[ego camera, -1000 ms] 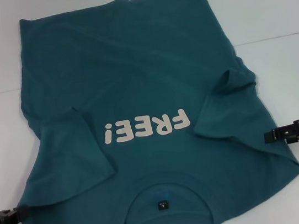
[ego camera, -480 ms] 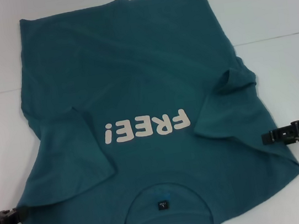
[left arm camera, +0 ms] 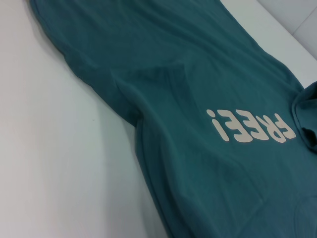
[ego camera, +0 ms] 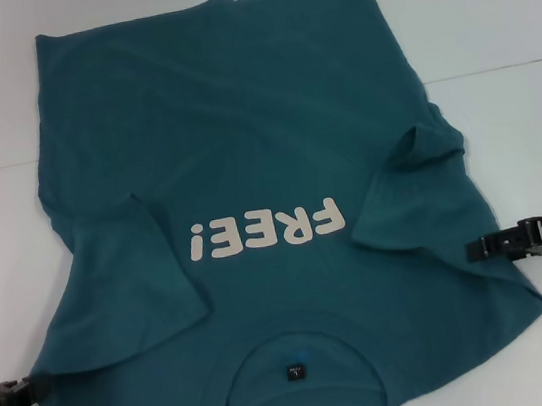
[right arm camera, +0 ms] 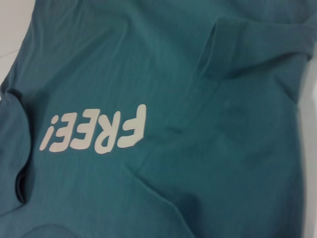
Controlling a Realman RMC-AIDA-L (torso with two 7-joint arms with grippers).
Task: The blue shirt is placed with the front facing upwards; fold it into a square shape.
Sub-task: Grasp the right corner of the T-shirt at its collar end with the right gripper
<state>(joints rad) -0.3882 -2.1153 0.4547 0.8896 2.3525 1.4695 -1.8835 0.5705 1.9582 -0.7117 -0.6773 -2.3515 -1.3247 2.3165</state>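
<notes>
Since a second ago, our right end effector (ego camera: 476, 248) crept inward onto the blue shirt (ego camera: 246, 166), flat on the table (ego camera: 486, 11); left end effector (ego camera: 20, 390) touches its shoulder. We cannot tell either grip.

The head view looks forward and down over the whole blue shirt (ego camera: 248, 186) on the white counter (ego camera: 498, 20). Both wrist views sit close, sharing the "FREE!" lettering (left arm camera: 250, 130).

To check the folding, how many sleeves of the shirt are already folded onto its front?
2: one sleeve lies over the chest on the robot's left of the lettering, the other sleeve on its right.
</notes>
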